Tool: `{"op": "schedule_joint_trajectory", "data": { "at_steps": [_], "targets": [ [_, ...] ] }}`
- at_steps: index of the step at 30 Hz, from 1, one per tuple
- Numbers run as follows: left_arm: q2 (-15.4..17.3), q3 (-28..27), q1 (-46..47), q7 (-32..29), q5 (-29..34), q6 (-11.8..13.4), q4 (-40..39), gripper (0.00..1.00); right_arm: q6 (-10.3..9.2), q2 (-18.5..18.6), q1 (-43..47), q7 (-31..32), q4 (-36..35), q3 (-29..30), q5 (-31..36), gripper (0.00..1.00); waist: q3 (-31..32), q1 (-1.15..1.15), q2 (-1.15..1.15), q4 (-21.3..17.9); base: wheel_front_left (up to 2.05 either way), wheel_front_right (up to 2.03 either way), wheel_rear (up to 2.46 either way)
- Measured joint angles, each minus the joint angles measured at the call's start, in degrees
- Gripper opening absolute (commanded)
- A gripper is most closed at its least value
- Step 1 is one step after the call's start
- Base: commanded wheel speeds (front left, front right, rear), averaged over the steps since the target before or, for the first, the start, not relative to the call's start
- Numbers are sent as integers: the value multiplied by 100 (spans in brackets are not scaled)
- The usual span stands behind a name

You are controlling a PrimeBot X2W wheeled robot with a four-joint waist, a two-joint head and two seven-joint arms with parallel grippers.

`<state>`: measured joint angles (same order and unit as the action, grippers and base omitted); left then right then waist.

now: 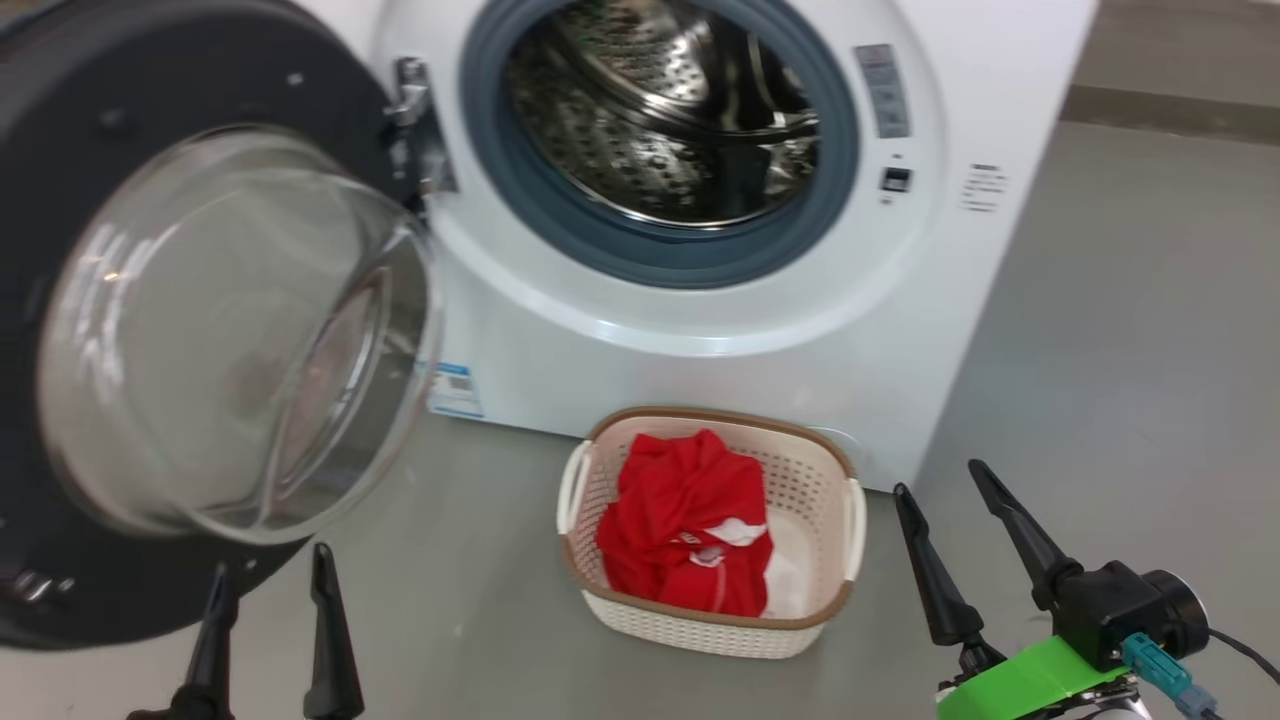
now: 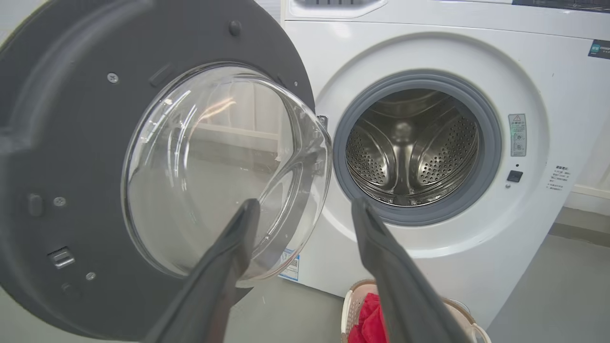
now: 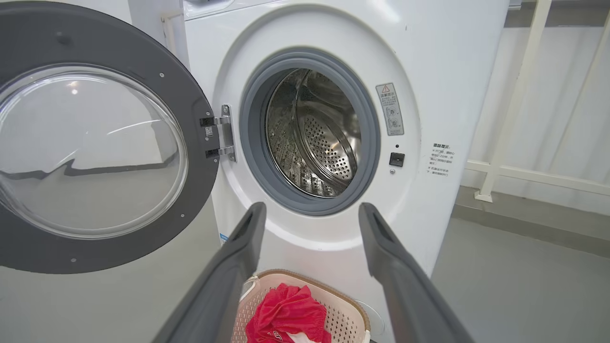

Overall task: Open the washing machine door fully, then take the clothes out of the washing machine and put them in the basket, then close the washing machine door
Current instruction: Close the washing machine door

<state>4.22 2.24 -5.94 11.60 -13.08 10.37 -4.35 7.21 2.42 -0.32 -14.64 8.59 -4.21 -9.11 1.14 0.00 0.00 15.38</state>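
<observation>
In the head view, the washing machine door [image 1: 230, 330] is seen swung wide to the left of the washing machine [image 1: 700, 330], its glass bowl facing outward. The clothes [image 1: 685, 520] are found lying in the basket [image 1: 700, 630], which stands on the floor [image 1: 480, 560] just before the machine's front. The left gripper [image 1: 272, 565] is held low beside the door's bottom rim with its fingers apart and nothing between them. The right gripper [image 1: 938, 480] is likewise spread and empty, to the right of the basket. In the left wrist view, the door's dark inner face and bulging glass are met close ahead, with the drum [image 2: 412, 152] beyond them. The drum appears empty, though its nearest floor is hidden by the gasket, so this cannot be stated with certainty. In the right wrist view, the hinge [image 3: 221, 131] is seen at the left of the opening, and the basket with its red bundle is framed between the spread fingers. Closing the door is therefore judged to be the step in hand. It would best be pushed by the left gripper on the black rim, far from the hinge rather than on the glass. The door's arc should be followed, and pressure kept on until the latch is caught.
</observation>
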Motion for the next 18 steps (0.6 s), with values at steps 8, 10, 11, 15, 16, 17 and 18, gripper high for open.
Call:
{"op": "schedule_joint_trajectory", "data": {
  "at_steps": [8, 10, 11, 15, 16, 17, 18],
  "targets": [
    [60, -82, -1, -27, 62, 132, -132, 100, 0, 2, -42, 1, -9, -238, -123, 100, 13, 0, 0, 591, 0, 0, 0],
    [66, -88, -3, -53, 62, 178, -145, 100, 0, 3, -91, 0, -9, -290, -142, 100, 23, 0, 0, 713, 0, 0, 0],
    [68, -94, -4, -85, 62, 179, -151, 100, 0, 3, -110, 0, -9, -315, -146, 100, 30, 0, 0, 769, 0, 0, 0],
    [89, -130, -35, -103, 60, 232, -180, 100, 0, 4, -113, 0, -4, -378, -153, 100, 76, 0, 0, 956, 0, 0, 0],
    [96, -147, -55, -136, 60, 238, -182, 100, 0, 3, -113, 0, -3, -385, -158, 100, 90, 0, 0, 990, 0, 0, 0],
    [111, -159, -81, -146, 59, 238, -179, 100, 0, 4, -113, 0, -1, -386, -163, 100, 106, 0, 0, 1016, 0, 0, 0],
    [131, -175, -102, -146, 58, 238, -177, 100, 0, 3, -113, 0, 0, -389, -172, 100, 125, 0, 0, 1035, 0, 0, 0]
  ]
}}
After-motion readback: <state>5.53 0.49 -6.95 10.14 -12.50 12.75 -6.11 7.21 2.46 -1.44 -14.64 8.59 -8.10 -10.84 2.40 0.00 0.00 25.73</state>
